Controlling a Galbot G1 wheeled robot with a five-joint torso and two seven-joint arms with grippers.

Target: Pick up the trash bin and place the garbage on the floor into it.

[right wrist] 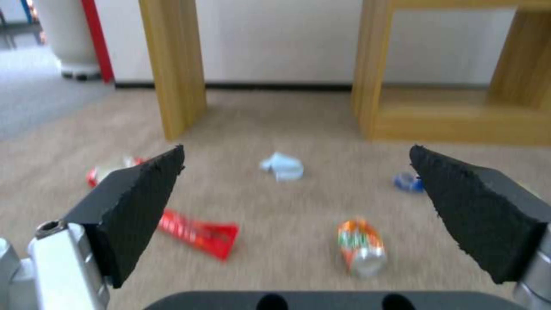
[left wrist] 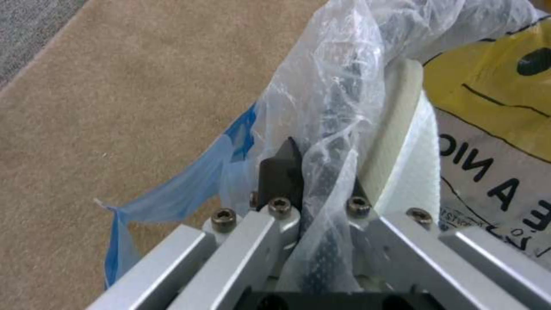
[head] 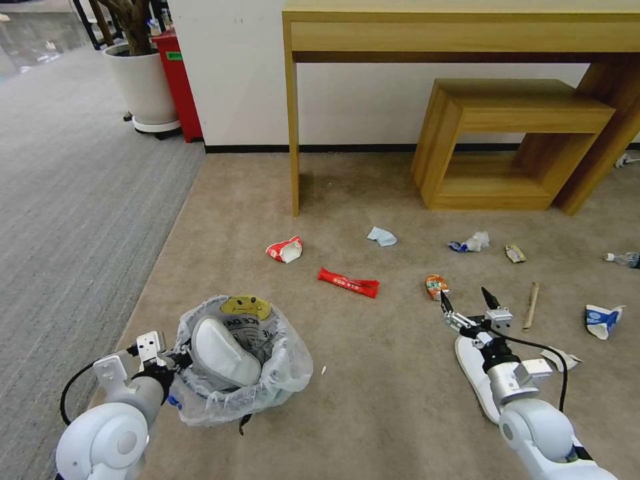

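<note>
The trash bin [head: 267,373], lined with a clear bag showing a yellow smiley, stands at the lower left on the beige floor [head: 373,400]. One white slipper [head: 223,353] lies inside it. My left gripper [head: 175,360] is shut on the bin's rim and bag [left wrist: 338,99], seen close in the left wrist view. My right gripper [head: 467,300] hangs open above the second white slipper [head: 472,367]. Just beyond its fingertips lies a crushed can [head: 436,286] [right wrist: 360,247]. A red wrapper [head: 348,282] [right wrist: 198,232] lies on the carpet between the bin and the can.
More litter is scattered ahead: a red-white wrapper [head: 285,249], blue paper [head: 381,236], a wooden stick [head: 531,305], a blue-white carton [head: 602,320], a small bottle [head: 623,259]. A wooden desk [head: 293,120] and low bench [head: 507,140] stand behind. Grey ribbed carpet [head: 67,213] lies left.
</note>
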